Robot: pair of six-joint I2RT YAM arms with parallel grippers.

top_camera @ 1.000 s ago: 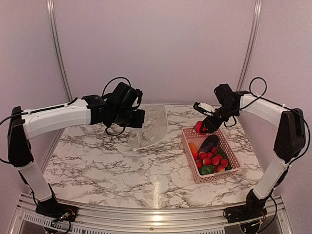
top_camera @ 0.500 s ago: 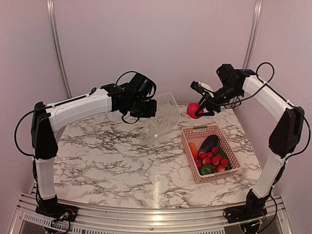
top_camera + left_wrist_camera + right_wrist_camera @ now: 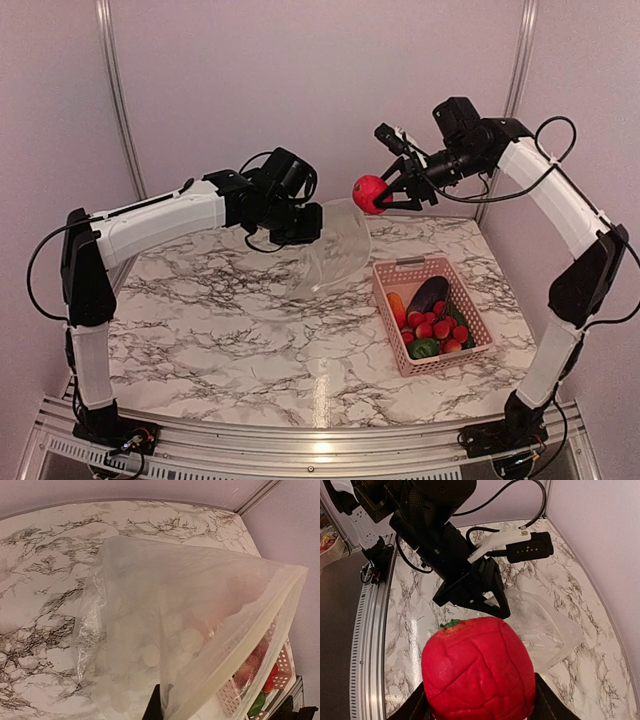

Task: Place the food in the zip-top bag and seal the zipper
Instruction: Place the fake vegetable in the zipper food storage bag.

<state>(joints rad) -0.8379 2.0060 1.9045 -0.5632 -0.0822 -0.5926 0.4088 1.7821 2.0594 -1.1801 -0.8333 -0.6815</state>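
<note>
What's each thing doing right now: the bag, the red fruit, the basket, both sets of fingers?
zip-top bag: held up, mouth open, unsealed.
red round fruit: gripped in the air near the bag's mouth.
pink basket: on the table, holding other food.
left fingers: shut on the bag.
right fingers: shut on the fruit.

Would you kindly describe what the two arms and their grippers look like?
Both arms have white boxy link covers with black joints and bases. The left arm and right arm carry loose black cables looping near the wrists. The left gripper and right gripper are black.
</note>
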